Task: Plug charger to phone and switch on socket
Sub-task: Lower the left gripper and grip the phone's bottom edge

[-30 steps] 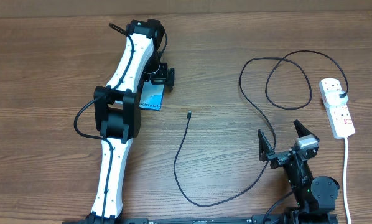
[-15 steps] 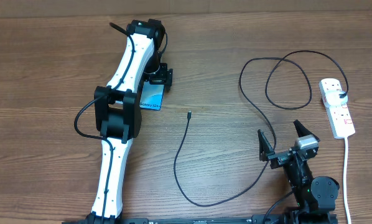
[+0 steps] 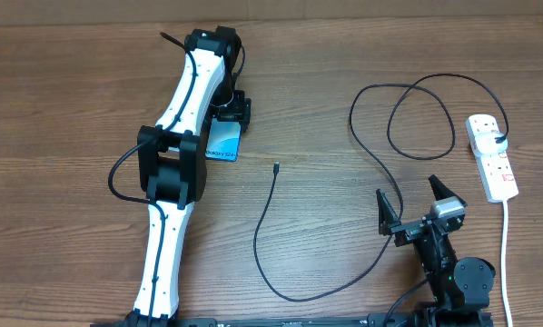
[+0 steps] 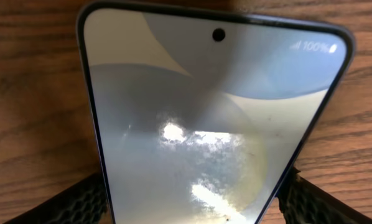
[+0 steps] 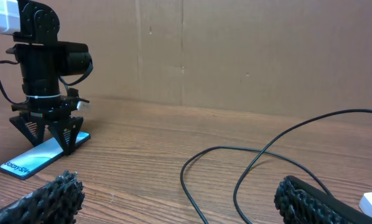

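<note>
Lying flat, phone (image 3: 224,145), long axis near-to-far

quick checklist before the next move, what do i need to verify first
1. The phone lies flat on the table with its screen lit: ok.
2. The left gripper straddles the phone, with pads at both long edges. Whether the clamp is firm: cannot tell.
3. The right gripper has its jaws open and empty, free to fetch the cable: ok.
4. The charger tip is in the phone: not ok. It lies loose on the table, apart from the phone.
5. The charger's white plug sits in the socket: appears ok.
6. The socket switch is on: cannot tell, too small to read.
</note>
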`<state>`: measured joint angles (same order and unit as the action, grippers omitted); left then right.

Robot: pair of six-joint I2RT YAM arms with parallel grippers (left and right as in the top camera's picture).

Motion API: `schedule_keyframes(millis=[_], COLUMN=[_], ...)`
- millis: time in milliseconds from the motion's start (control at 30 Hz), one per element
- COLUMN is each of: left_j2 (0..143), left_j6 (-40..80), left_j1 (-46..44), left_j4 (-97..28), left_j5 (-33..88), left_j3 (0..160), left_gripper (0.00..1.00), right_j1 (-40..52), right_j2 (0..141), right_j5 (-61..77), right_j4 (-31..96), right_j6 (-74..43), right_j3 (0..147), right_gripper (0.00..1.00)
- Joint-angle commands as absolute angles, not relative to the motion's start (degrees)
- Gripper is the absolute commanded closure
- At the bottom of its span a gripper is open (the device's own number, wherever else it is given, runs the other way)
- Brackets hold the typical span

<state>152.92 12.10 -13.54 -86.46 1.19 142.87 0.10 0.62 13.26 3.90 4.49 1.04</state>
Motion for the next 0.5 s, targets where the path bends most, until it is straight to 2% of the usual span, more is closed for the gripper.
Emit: schedule_keyframes(millis=[0, 467], left_j2=[154.41, 154.41], left_j6=[11.79, 11.75], left_j1=[-13.96, -13.96], left_j4=[-86.28, -86.32], left_j5=[0.84, -0.25], left_j3=[142.54, 142.54], left_gripper=[0.19, 0.16], right_j1=[0.27, 0.27], right_j2=[0.16, 0.16], right_j5=[12.93, 12.93], right_j4=[3.55, 3.55], right_j6=[4.14, 4.14], right_j3=[0.45, 0.45], right_gripper=[0.0, 0.0])
